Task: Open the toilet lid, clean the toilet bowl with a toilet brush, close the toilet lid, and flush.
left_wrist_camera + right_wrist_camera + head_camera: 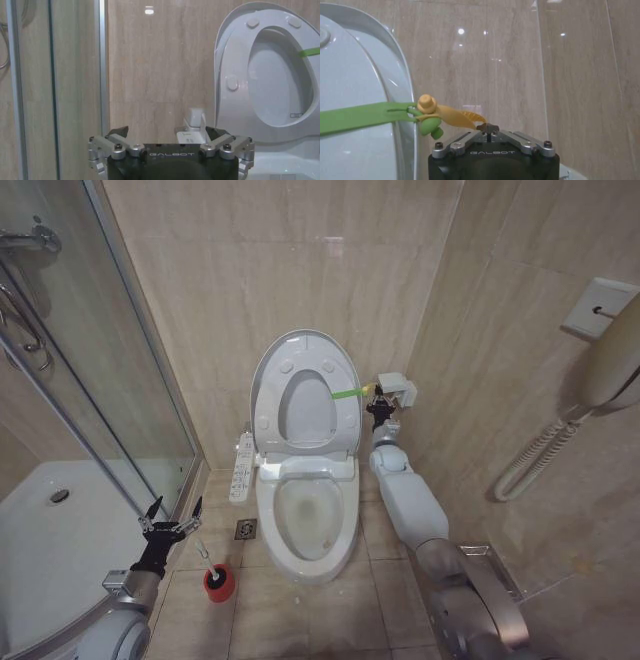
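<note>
The lid (305, 395) stands upright against the beige tiled wall, a glossy white plastic oval with the seat ring raised against it and small round bumpers showing. A green strap (345, 393) crosses its right edge and ends in a soft yellow-and-green toy-like pull (436, 117) just off the rim. The right gripper (379, 409) sits just beside that pull, its fingers drawn together at the tips; whether they pinch any of the yellow piece cannot be told. The right arm reaches along the bowl's right side, close to the wall corner, with little room there.

The bowl (308, 520) below is smooth white ceramic, open, with faint staining inside. A long button panel (241, 467) hangs at its left.

On the floor tiles left of the bowl stands the red holder (220, 582) with the brush (203, 554) leaning in it, bristles hidden inside. The left gripper (170, 520) hovers near the handle's top, fingers spread apart, beside the shower's glass door (110, 410).
</note>
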